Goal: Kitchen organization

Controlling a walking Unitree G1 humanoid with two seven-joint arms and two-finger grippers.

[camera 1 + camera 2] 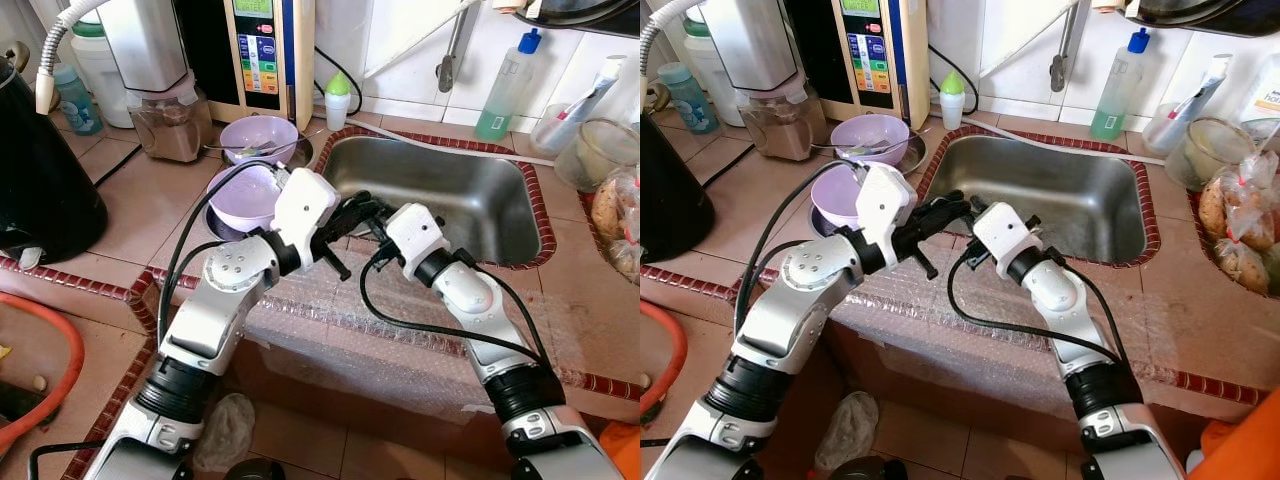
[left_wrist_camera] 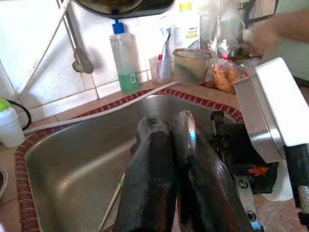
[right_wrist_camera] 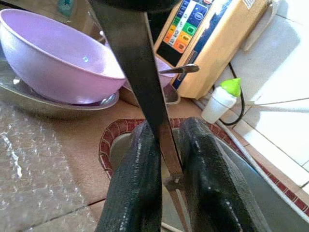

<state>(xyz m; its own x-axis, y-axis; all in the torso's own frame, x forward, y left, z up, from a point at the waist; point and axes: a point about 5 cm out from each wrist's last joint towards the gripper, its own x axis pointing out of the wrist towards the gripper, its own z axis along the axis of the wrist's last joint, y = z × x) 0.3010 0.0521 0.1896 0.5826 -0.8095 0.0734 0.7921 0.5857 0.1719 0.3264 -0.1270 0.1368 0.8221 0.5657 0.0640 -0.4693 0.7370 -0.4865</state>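
My two grippers meet over the front left corner of the steel sink [image 1: 455, 190]. A flat metal utensil handle [image 3: 145, 82] is pinched between the right gripper's [image 3: 166, 140] fingers and runs up to the left gripper's dark fingers. The left gripper [image 1: 352, 212] reaches in from the left with its fingers [image 2: 152, 145] pressed together and a silver edge showing between them. The right gripper [image 1: 378, 222] faces it from the right. A purple bowl [image 1: 245, 195] sits on a steel plate just left of the sink, with a second purple bowl [image 1: 258, 135] behind it.
Bubble wrap [image 1: 330, 320] covers the counter's front edge. A black kettle [image 1: 40, 170], a blender [image 1: 165, 110] and a water machine [image 1: 265, 50] stand at the back left. A green soap bottle [image 1: 508, 90], a plastic tub [image 1: 600, 150] and bagged food [image 1: 620, 215] stand on the right. A person's arm [image 2: 285, 24] is nearby.
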